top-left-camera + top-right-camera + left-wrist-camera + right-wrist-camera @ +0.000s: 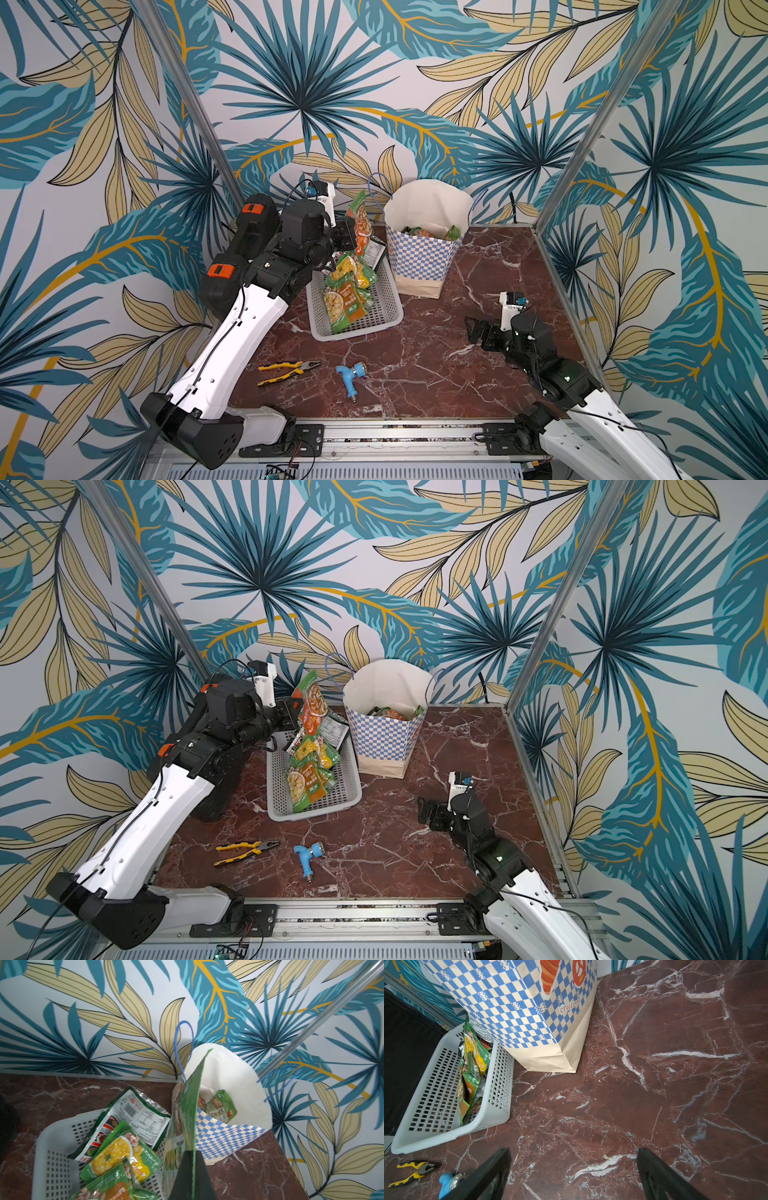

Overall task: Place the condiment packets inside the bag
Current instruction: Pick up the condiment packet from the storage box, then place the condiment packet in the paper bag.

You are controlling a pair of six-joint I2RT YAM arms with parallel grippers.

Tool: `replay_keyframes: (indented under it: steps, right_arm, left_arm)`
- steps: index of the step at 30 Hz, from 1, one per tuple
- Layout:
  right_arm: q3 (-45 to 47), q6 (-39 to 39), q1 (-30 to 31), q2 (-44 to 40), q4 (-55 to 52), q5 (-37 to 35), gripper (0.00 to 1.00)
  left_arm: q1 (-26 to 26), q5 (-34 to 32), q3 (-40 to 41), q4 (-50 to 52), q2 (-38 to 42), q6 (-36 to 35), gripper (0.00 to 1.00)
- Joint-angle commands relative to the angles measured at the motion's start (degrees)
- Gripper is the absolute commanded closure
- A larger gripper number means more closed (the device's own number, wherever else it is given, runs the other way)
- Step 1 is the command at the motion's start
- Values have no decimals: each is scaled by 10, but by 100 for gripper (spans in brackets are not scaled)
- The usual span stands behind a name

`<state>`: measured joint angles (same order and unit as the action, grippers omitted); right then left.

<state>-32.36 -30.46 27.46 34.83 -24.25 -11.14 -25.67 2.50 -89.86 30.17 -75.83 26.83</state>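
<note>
Left fingers [187,1178]: clamping a green packet [360,224] just beside the bag [422,257].
Right fingers [492,1172]: hanging wide apart, empty, away from the bag.

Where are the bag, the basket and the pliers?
bag [419,255]: in a top view, on its checkered front.
basket [365,327]: in a top view, on its near wall.
pliers [278,366]: in a top view, on a yellow handle.

Bag [422,257]: paper, blue-white checks, cream base. Stands upright near the table's far edge, mouth open. Green packets [454,232] lie inside. Loose packets [348,291], green, yellow and orange, heaped in basket [357,329] just beside it. One green-orange packet [360,224] raised on edge, near the rim.
</note>
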Motion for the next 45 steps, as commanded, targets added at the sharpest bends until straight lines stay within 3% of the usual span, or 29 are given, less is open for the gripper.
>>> replay_keyframes:
  steps: [1,10,24,26,27,29,34,41,45]
  right_arm:
    - [10,5,1,-7,-8,-16,1]
    - [10,10,1,-5,-22,10,0]
    - [13,15,1,-21,-35,37,0]
    - [14,18,1,-21,-33,47,0]
    - [15,20,1,-21,-30,54,0]
    - [17,25,1,-21,-24,70,0]
    - [23,37,1,-20,-9,102,1]
    - [32,45,1,2,27,143,2]
    - [34,44,1,22,53,166,4]
  left_arm:
    - [-24,34,-68,-41,-8,3,100]
    - [-77,29,-207,-57,-124,-27,100]
    - [-89,13,-433,-38,-371,-47,100]
    - [-89,13,-448,-33,-394,-49,69]
    - [-90,16,-455,-26,-402,-49,59]
    - [-90,26,-459,-10,-404,-47,48]
    - [-98,34,-378,-6,-331,-54,36]
    - [-100,-2,-143,-55,-150,-74,23]
    - [-100,-44,-21,-64,-68,-94,20]
